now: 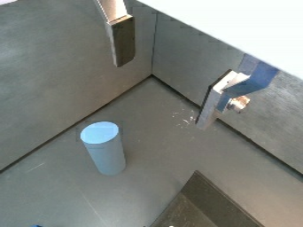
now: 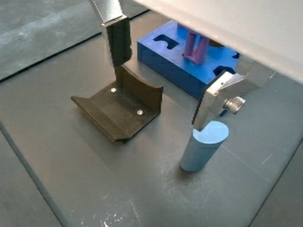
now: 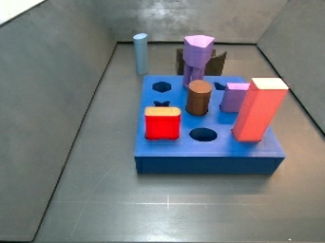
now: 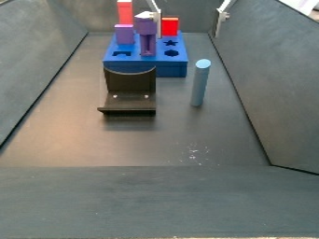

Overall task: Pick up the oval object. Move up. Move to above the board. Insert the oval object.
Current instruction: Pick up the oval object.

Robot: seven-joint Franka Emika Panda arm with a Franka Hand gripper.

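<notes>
We see our tool (image 2: 164, 89) spread wide, holding nothing, up above the pale blue peg (image 2: 205, 147). The peg stands straight up on the floor beside the blue board (image 4: 147, 64).

The gripper (image 2: 162, 73) has two flat silver plate fingers (image 2: 214, 99), each carrying a dark rectangular pad (image 1: 123, 43) on its inner face. In both wrist views one plate shows a round silver screw head beside a small cut-out. A pale housing fills the upper right corner.
</notes>
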